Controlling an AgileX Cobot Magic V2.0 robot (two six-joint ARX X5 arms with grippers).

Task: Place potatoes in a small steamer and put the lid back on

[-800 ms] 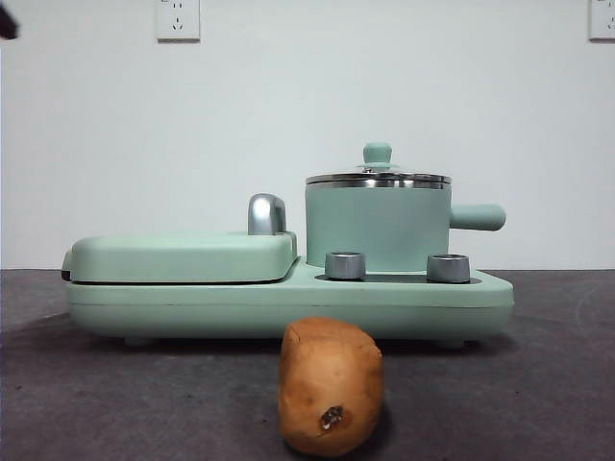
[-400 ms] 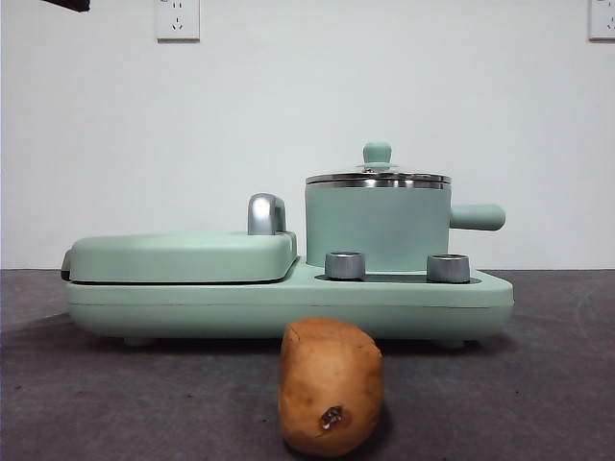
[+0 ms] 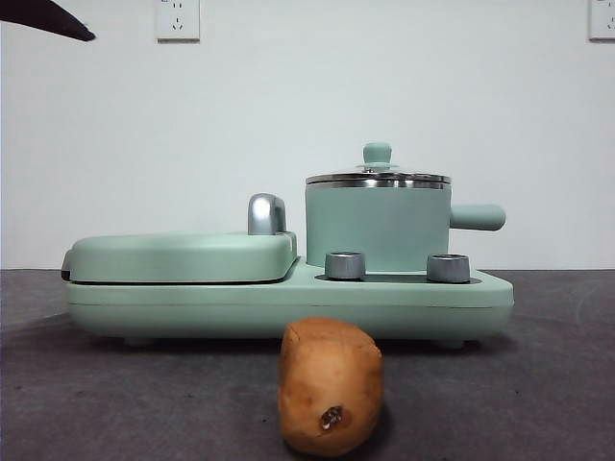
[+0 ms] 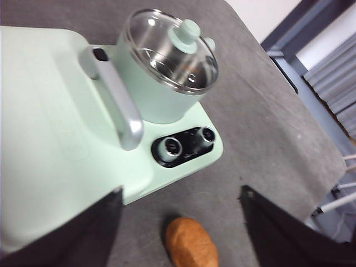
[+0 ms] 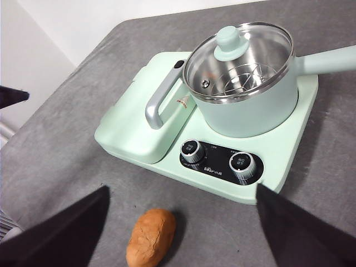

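— Changed? Only a dark arm tip (image 3: pixel 53 19), pushed further in at the top corner.
— Potato (image 3: pixel 331 387)?
— Lying on the tabletop (image 3: pixel 538 384) before the small steamer (image 3: pixel 377 229), lid (image 3: pixel 378 173) on (nothing started).
— Left pincer (image 4: pixel 181 231), right pincer (image 5: pixel 181 231)?
— Both spread wide, gripping nothing.

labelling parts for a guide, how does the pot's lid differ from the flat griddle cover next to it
The lid is round, clear glass with a steel rim; the griddle cover is flat, solid mint green and roughly rectangular. The lid has a small mint-green knob; the griddle cover has an arched chrome handle. The lid sits higher, on the pot; the griddle cover lies low on the base. Both are closed.
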